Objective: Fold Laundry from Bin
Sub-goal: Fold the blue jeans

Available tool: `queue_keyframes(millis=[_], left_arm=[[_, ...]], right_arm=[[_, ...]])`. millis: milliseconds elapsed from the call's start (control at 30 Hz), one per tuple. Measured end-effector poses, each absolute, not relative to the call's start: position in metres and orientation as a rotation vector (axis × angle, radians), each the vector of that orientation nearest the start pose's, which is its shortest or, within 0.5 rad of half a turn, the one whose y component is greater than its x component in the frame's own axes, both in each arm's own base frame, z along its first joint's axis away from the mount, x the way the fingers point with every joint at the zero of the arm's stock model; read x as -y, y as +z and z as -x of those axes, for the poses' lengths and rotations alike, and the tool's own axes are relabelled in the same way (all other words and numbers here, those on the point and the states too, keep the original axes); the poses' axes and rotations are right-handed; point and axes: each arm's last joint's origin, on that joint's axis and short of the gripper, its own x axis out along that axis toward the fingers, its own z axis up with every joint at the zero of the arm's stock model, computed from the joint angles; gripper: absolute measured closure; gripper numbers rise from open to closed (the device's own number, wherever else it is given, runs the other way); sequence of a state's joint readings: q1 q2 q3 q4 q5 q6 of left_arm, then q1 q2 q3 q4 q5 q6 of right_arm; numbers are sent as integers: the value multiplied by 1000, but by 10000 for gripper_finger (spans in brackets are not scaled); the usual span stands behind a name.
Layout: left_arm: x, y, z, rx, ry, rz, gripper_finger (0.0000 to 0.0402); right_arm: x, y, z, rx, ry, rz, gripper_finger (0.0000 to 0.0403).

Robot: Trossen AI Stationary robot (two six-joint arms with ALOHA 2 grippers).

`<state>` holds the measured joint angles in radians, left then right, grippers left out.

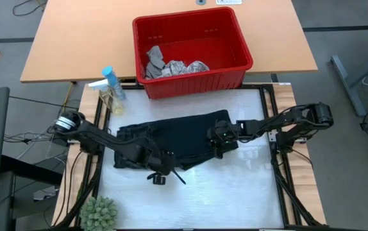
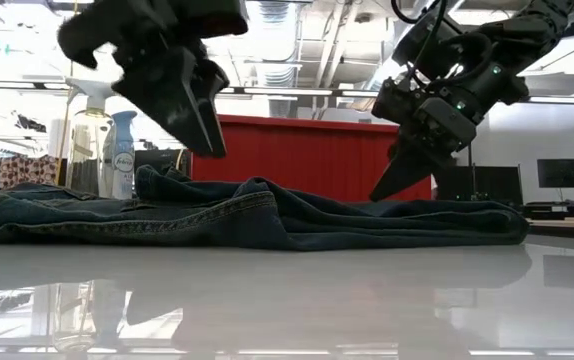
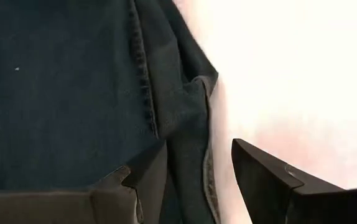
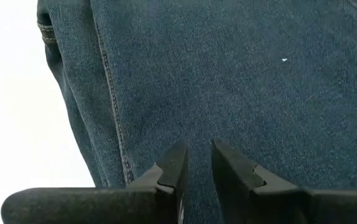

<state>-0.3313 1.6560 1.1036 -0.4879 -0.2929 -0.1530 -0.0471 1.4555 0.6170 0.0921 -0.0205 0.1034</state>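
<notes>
Trousers (image 1: pixel 171 144) of dark navy denim with pale stitched seams lie folded and rumpled across the middle of the white tabletop (image 1: pixel 235 192), in front of the red bin (image 1: pixel 190 51). Left gripper (image 3: pixel 185 180) hangs above their near edge, jaws spread and empty. Right gripper (image 4: pixel 199 165) hovers over their right end, jaws nearly pressed together, gripping nothing.
</notes>
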Motion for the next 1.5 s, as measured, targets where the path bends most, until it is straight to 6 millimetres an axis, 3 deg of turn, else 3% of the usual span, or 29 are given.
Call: queue_keyframes(millis=[133, 333, 967, 1500], left_arm=[[97, 199, -325, -1081, 130, -276, 231], [93, 193, -336, -1132, 104, -232, 231], [90, 189, -336, -1111, 226, -247, 231], [90, 162, -340, -1213, 225, -323, 231]], right_arm=[[12, 158, -269, -745, -68, -137, 304], [12, 158, -269, -747, -67, -136, 304], [12, 158, -269, -747, -67, -136, 304], [12, 157, -268, -761, -68, -142, 304]])
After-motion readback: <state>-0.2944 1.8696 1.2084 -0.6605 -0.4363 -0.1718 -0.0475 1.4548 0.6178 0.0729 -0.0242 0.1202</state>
